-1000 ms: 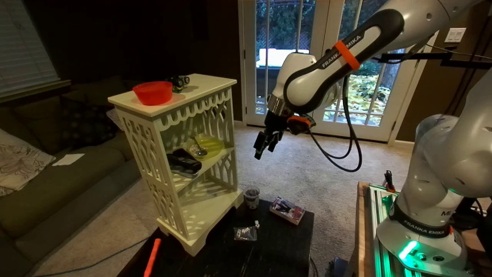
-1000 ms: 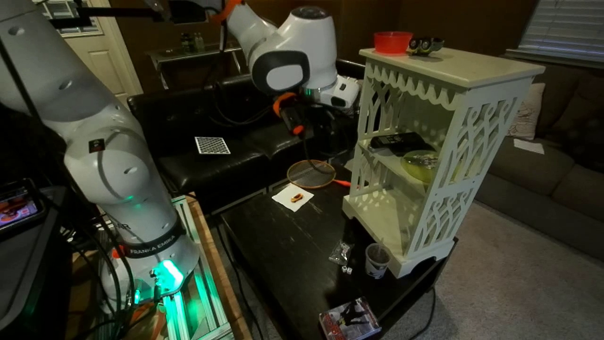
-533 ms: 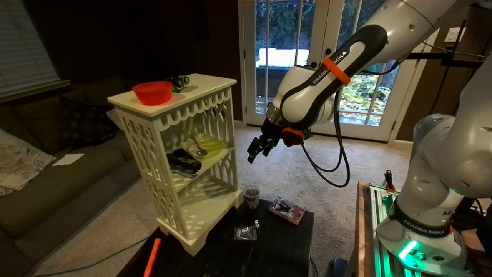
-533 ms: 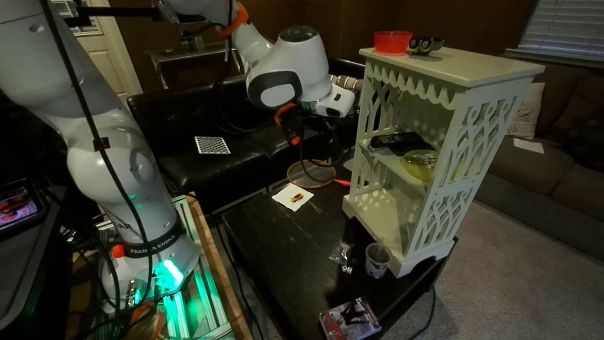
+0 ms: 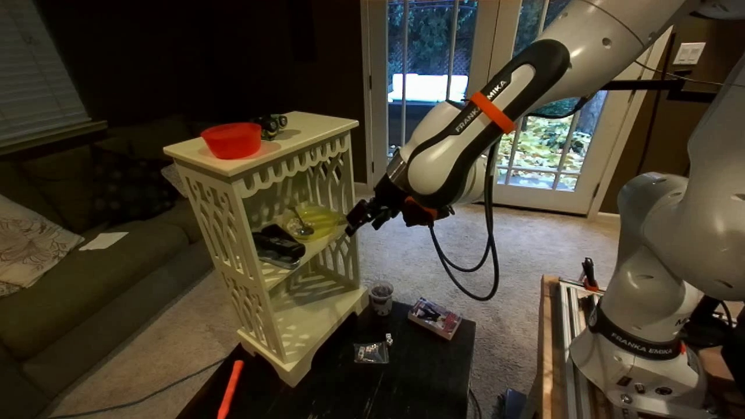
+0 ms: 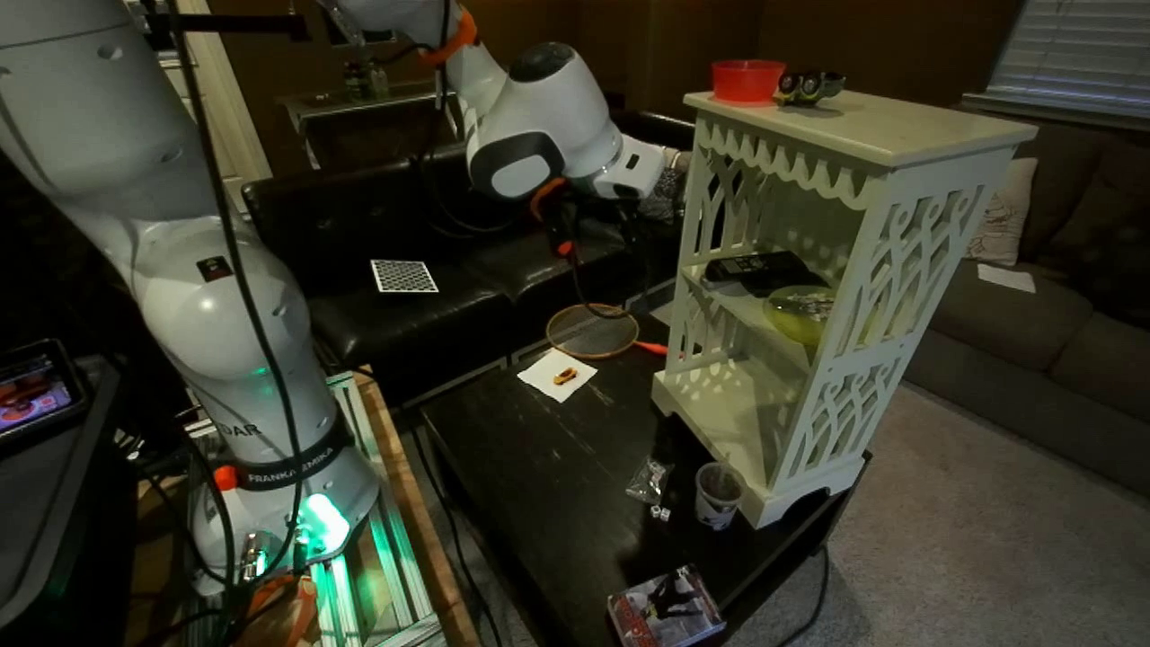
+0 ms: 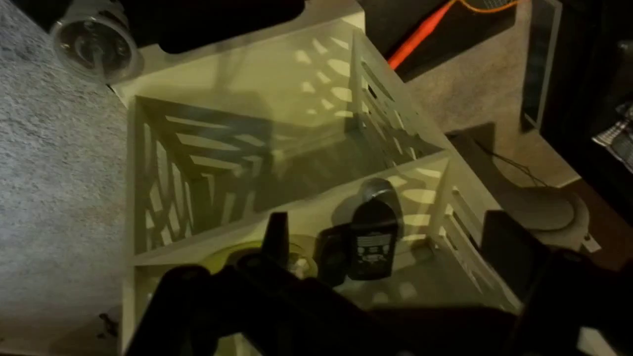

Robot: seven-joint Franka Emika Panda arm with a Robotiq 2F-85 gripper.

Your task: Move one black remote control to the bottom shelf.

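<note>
From here I see one long black remote control (image 7: 373, 252) on the middle tier (image 5: 319, 247) of the cream-white lattice-sided stand (image 5: 311, 126), ahead of my black two-fingered gripper (image 5: 364, 224), and the remote's long axis points, I judge, between the fingers (image 7: 507, 247), which are spread apart and empty.

The fingers (image 7: 512, 252) look matt. Between them in the wrist view, the black remote control (image 7: 373, 254) looks like smooth plastic. Lower than the fingers, the bottom shelf (image 5: 317, 314) is smooth and seems painted; lower again, the table (image 6: 539, 476) looks like scuffed wood under a crinkled clear plastic bag (image 6: 649, 481). Beyond the fingers in an exterior view, the sofa (image 6: 386, 328) is glossy (leather or vinyl, I cannot tell which). Higher than the fingers, the red bowl (image 5: 231, 142) seems plastic.
</note>
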